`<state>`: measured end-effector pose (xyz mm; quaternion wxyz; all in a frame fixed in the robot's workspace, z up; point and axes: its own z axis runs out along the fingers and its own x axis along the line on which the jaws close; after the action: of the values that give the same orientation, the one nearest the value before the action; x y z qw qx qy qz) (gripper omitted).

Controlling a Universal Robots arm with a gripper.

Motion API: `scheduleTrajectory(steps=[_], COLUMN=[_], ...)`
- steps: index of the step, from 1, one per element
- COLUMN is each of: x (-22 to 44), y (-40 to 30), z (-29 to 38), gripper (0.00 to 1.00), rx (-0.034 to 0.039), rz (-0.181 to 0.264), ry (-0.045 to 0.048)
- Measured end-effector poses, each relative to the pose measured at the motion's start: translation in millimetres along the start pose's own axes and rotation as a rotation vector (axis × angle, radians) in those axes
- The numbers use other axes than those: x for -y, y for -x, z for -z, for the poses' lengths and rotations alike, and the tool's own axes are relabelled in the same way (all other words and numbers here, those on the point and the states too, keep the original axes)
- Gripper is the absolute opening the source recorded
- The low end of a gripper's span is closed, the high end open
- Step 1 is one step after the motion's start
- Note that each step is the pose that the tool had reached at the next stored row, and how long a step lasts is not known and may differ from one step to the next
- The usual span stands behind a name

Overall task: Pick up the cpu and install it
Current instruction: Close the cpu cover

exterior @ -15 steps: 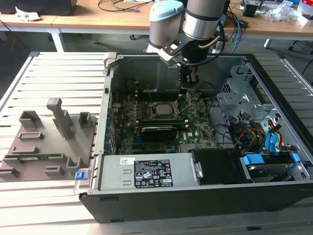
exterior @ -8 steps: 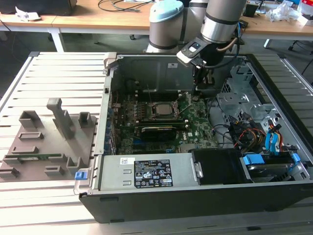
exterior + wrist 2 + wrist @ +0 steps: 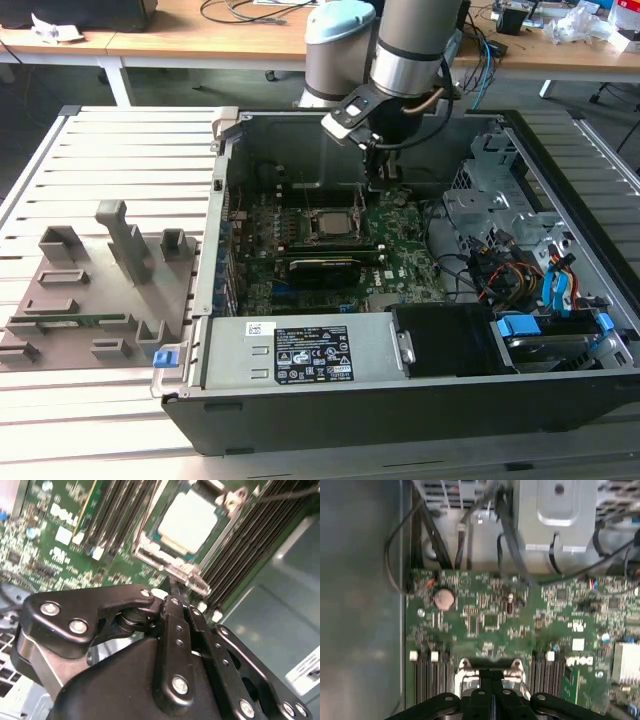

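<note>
Inside the open black computer case, the thin square silver-grey cpu lies flat in the metal-framed socket near the middle of the green motherboard. The arm's black jaws, clenched empty, hang just beside the socket's edge.

Cpu silver, perhaps beige-rimmed; motherboard green.

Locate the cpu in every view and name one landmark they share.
Exterior view: cpu mid-motherboard, near the gripper.
Second wrist view: cpu just beyond the gripper.
First wrist view: cpu partly hidden by the gripper.
Shared landmark: memory slots flanking its socket.
</note>
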<state>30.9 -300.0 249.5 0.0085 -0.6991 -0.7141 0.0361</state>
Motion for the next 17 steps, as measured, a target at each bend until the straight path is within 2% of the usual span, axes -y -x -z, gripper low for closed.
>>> scheduleTrajectory(steps=[3,4,5,7,8,9,10,14,15,17], x=[19.3,28.5,35.7,42.3,51.7,63.8,66.4,67.0,66.9,65.8], y=[-0.4,-0.5,-0.6,2.3,9.2,8.6,8.4,8.2,8.1,8.0], z=[-2.7,-4.7,-7.6,-14.4,-28.5,-40.4,-44.0,-51.4,-52.0,-47.5], gripper=[0.11,0.11,0.11,0.11,0.11,0.11,0.11,0.11,0.11,0.11], rx=[-0.0103,-0.0171,-0.0190,-0.0193,-0.0194,-0.0197,-0.0196,-0.0190,-0.0196,-0.0216], rz=[0.001,0.001,0.001,0.001,0.001,0.007,0.009,0.011,0.012,0.012], ry=[0.0034,0.0049,0.0052,0.0051,0.0051,0.0054,0.0054,0.0050,0.0055,0.0070])
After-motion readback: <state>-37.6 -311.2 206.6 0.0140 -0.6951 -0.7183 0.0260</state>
